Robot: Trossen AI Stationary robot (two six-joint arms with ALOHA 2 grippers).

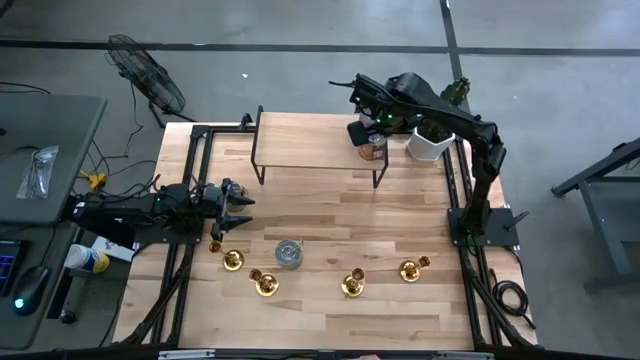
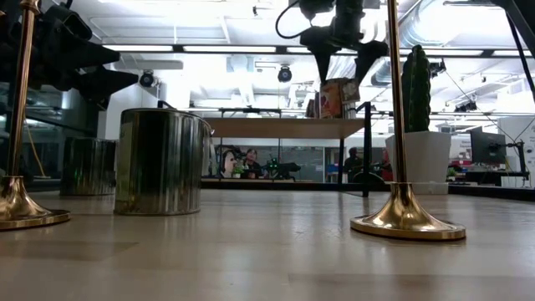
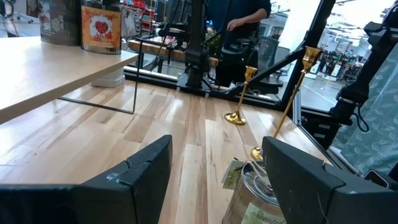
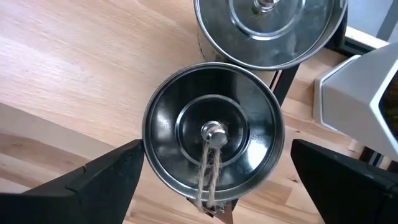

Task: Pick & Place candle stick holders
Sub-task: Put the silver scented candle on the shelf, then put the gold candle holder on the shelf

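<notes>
All four holders (image 1: 233, 261) (image 1: 265, 285) (image 1: 352, 285) (image 1: 411, 269) are standing untouched along the tabletop's (image 1: 330, 215) front. Left gripper (image 1: 236, 208) is hovering open near them; right gripper (image 4: 214, 180), fingers spread wide, is poised over a tin (image 4: 213, 132) on the shelf (image 1: 310, 140).

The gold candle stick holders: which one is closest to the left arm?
The leftmost candle stick holder, just below the left arm's fingers; the other three stand farther right.

Candle stick holders (image 1: 265, 284) glossy brass; tin (image 4: 213, 134) shiny metal; table (image 1: 320, 320) matt wood
</notes>
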